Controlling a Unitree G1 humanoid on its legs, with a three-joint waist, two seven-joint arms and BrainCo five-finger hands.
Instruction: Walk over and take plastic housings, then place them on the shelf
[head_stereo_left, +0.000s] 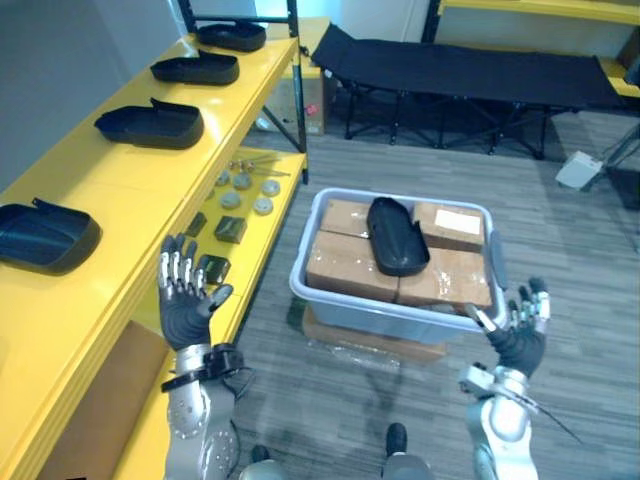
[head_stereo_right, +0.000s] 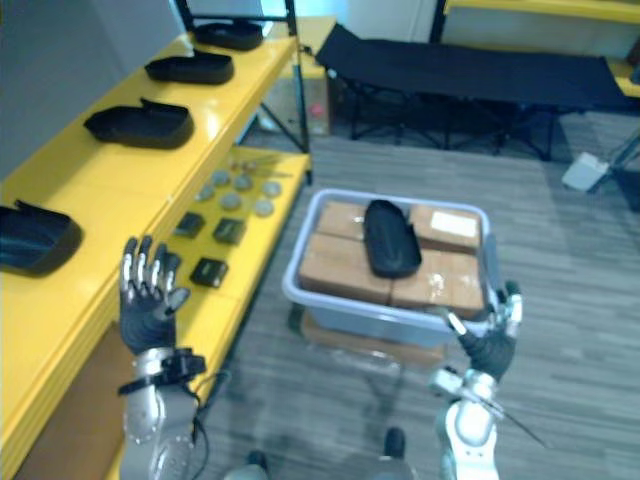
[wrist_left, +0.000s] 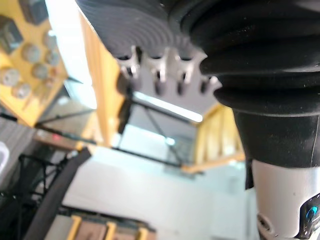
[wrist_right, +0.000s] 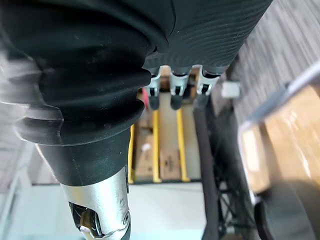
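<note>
A black plastic housing (head_stereo_left: 396, 236) lies on brown cardboard boxes inside a grey bin (head_stereo_left: 330, 297) in front of me. Several more black housings (head_stereo_left: 150, 124) sit in a row on the top of the yellow shelf (head_stereo_left: 110, 230) on my left. My left hand (head_stereo_left: 186, 290) is raised beside the shelf edge, fingers straight and spread, holding nothing. At the bin's near right corner my right hand (head_stereo_left: 520, 325) is also raised, open and empty. Both hands are apart from the bin's housing.
The lower yellow shelf board holds several small round metal parts (head_stereo_left: 243, 190) and dark square pieces (head_stereo_left: 230, 229). A black folding cot (head_stereo_left: 460, 70) stands behind the bin. A white box (head_stereo_left: 579, 170) lies on the floor at far right.
</note>
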